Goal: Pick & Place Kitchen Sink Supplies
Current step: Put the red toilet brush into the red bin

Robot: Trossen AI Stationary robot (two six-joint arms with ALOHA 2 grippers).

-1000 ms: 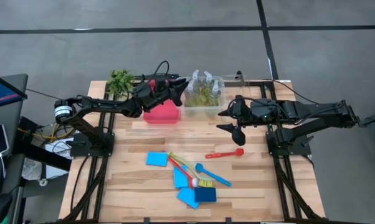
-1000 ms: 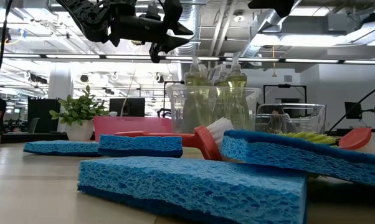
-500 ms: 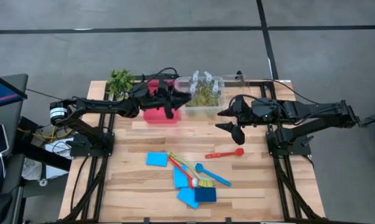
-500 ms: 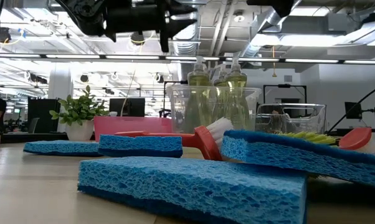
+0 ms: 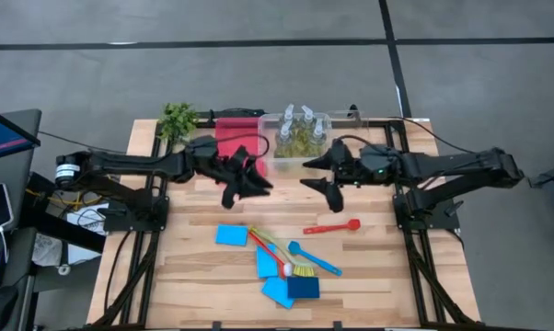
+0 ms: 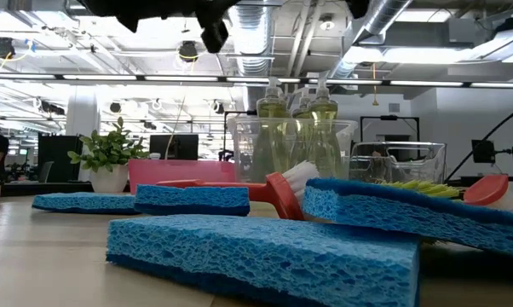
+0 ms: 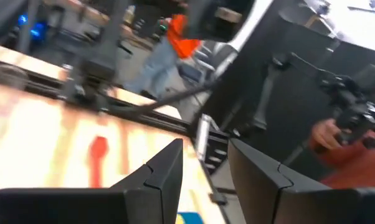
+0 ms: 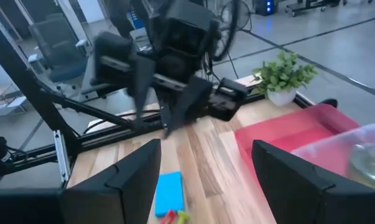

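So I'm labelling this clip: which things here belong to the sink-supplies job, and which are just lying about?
Part of the job:
- bottles of yellowish liquid in the clear bin
- blue sponges
- red brush, blue brush, yellow brush

Just lying about:
- potted plant
- red tray

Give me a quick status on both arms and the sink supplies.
Left gripper and right gripper both open, empty, above mid-table. Bottles in clear bin; sponges and brushes loose on table. Nothing blocking.
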